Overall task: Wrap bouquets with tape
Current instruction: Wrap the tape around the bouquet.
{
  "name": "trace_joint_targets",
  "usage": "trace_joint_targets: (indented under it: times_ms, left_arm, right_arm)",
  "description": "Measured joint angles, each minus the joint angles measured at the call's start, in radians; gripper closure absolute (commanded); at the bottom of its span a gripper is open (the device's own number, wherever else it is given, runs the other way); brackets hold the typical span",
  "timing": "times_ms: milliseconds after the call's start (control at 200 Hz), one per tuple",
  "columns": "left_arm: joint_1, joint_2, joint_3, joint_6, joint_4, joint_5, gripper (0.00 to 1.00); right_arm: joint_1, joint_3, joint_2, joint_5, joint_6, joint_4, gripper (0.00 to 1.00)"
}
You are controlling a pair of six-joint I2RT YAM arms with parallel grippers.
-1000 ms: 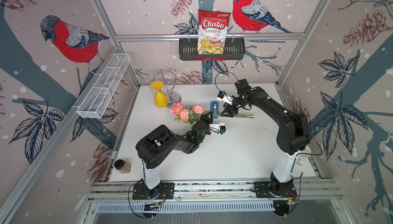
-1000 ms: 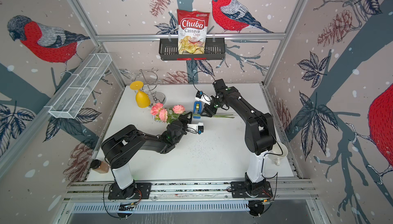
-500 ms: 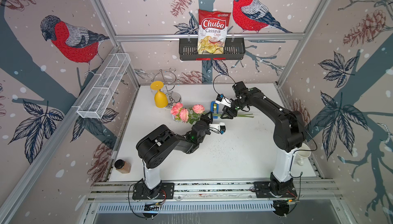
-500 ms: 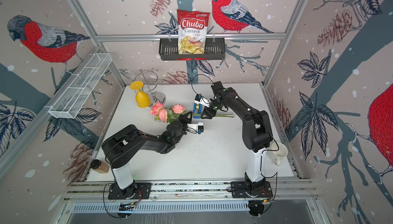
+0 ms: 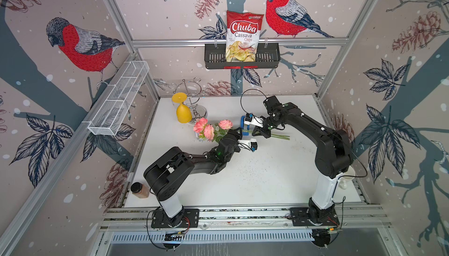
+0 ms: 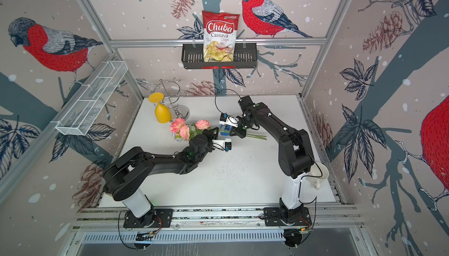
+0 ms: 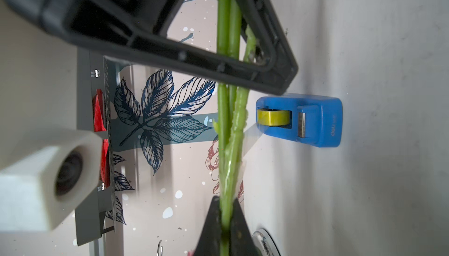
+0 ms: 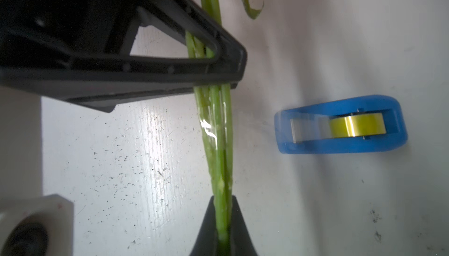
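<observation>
Both pincers, left (image 7: 224, 220) and right (image 8: 222, 228), clamp the stems (image 8: 218, 145); if they twist unevenly, the clear tape (image 7: 251, 133) stretched to the dispenser (image 7: 315, 121) beside them may tear.

A: How many black robot arms? Two, a left arm (image 5: 184, 162) and a right arm (image 5: 313, 130).
B: And pink artificial blooms (image 5: 209, 130)? Three, upper centre; one blue plastic tape dispenser (image 7: 301, 118); one yellow plastic goblet (image 5: 182, 111).
</observation>
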Motion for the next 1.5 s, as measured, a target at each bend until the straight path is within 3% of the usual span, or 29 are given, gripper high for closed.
trace_joint_targets:
  times_ms: [105, 275, 390, 645, 841, 1056, 1356, 1501]
  left_arm:
    - [-0.005, -0.114, -0.030, -0.067, -0.060, 0.076, 0.57]
    - [-0.006, -0.377, -0.071, -0.128, -0.309, 0.216, 0.56]
    - [-0.004, -0.535, -0.023, -0.182, -0.517, 0.310, 0.55]
    - [0.084, -0.642, 0.140, -0.320, -0.878, 0.463, 0.55]
    - [0.185, -0.583, 0.274, -0.391, -1.054, 0.572, 0.54]
    - [0.195, -0.389, 0.444, -0.434, -1.229, 0.672, 0.55]
    - [0.208, -0.137, 0.661, -0.431, -1.422, 0.739, 0.53]
    - [0.213, 0.019, 0.831, -0.425, -1.540, 0.753, 0.59]
  right_arm:
    - [0.004, -0.054, -0.036, 0.067, -0.002, 0.103, 1.00]
    - [0.050, -0.208, -0.121, 0.169, -0.034, 0.290, 1.00]
    - [0.073, -0.314, -0.190, 0.217, -0.061, 0.414, 1.00]
    - [0.134, -0.527, -0.298, 0.374, -0.140, 0.679, 1.00]
    - [0.159, -0.712, -0.378, 0.472, -0.259, 0.897, 1.00]
    - [0.187, -0.834, -0.418, 0.554, -0.396, 1.110, 1.00]
    - [0.193, -0.949, -0.455, 0.562, -0.504, 1.335, 1.00]
    - [0.193, -0.978, -0.467, 0.549, -0.525, 1.396, 1.00]
